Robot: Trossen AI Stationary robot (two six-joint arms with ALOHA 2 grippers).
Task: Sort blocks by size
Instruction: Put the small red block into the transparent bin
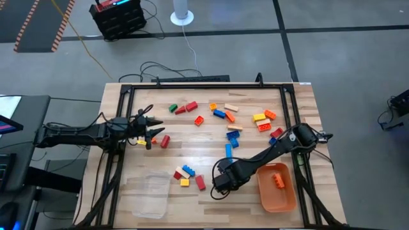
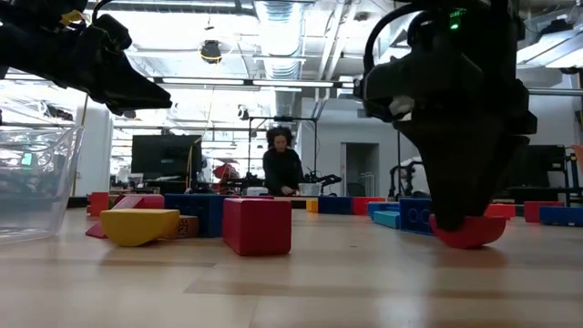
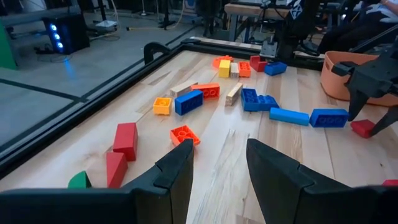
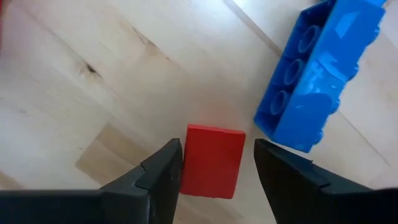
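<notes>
Many blocks lie scattered on the wooden table (image 1: 211,137), most of them across the back middle and a few near the front (image 1: 186,175). My right gripper (image 4: 217,152) points down, open, near the table's front middle. Its fingers stand on either side of a small red block (image 4: 212,160) that lies flat on the table next to a long blue block (image 4: 317,74). My left gripper (image 3: 217,155) hovers open over the table's left side (image 1: 152,130), with nothing between its fingers. My right gripper comes at the red block from above, one finger (image 4: 165,168) right against one side of it and the other finger a little way off the opposite side. Whether the first finger touches the block I cannot tell. The block rests on the table.
An orange tray (image 1: 284,195) holding one orange block stands at the front right, close to my right arm. A clear plastic tray (image 1: 150,195) stands at the front left. A black frame (image 1: 204,86) borders the table. A person (image 2: 282,164) is in the room beyond.
</notes>
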